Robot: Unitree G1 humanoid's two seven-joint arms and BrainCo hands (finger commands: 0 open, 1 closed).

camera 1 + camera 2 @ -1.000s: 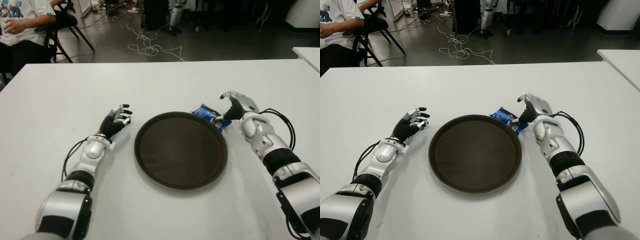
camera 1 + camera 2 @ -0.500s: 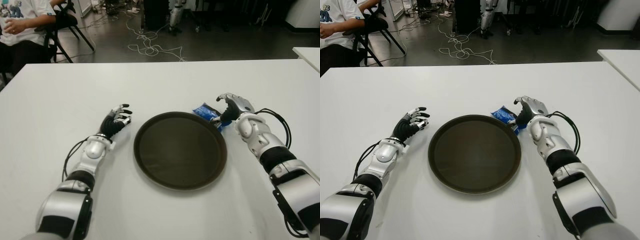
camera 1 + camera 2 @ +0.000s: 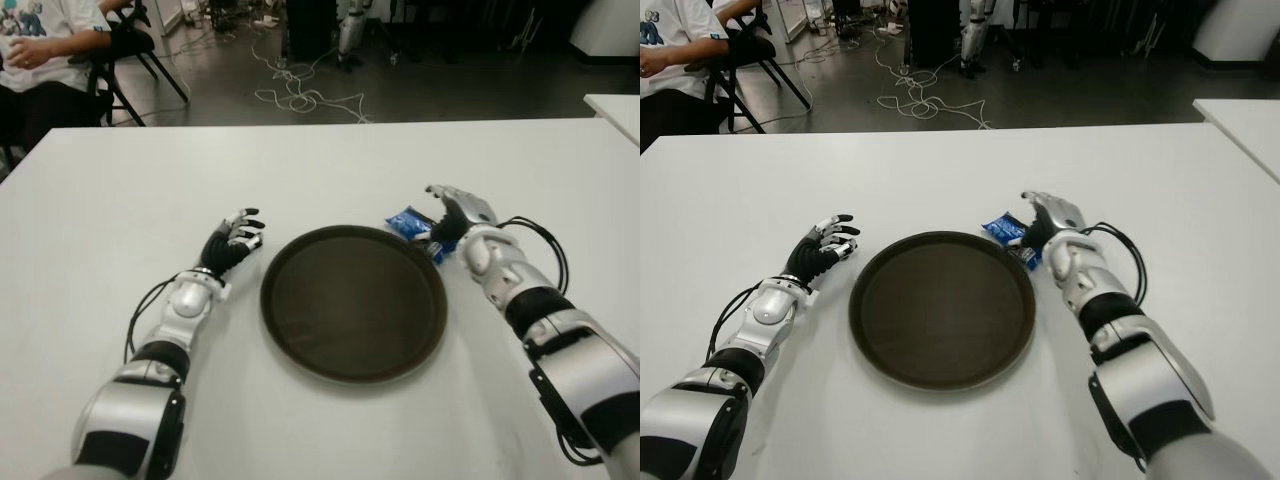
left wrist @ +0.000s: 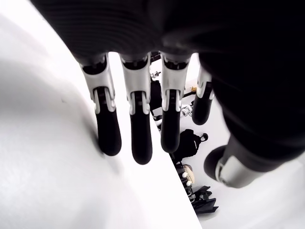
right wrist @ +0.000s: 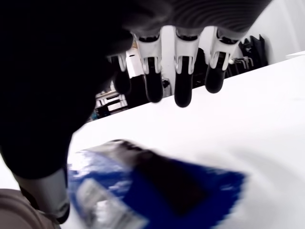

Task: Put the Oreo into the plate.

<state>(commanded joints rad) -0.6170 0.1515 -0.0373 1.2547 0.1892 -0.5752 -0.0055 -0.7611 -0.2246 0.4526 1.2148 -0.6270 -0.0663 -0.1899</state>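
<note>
A blue Oreo packet (image 3: 410, 224) lies flat on the white table (image 3: 330, 165), touching the far right rim of a round dark brown plate (image 3: 353, 305). My right hand (image 3: 447, 212) is over the packet's right end. In the right wrist view the packet (image 5: 157, 191) shows under the palm, and the fingers (image 5: 183, 90) stretch out past it without closing. The plate has nothing on it. My left hand (image 3: 232, 243) shows to the left of the plate, fingers loosely extended and holding nothing.
A person sits on a chair (image 3: 40, 50) beyond the table's far left corner. Cables (image 3: 300, 95) trail on the floor behind the table. Another white table (image 3: 615, 105) stands at the far right. A black cable (image 3: 545, 250) loops beside my right forearm.
My right hand has moved left, onto the Oreo packet. The packet and the plate have slid slightly left. The left hand has not moved.
</note>
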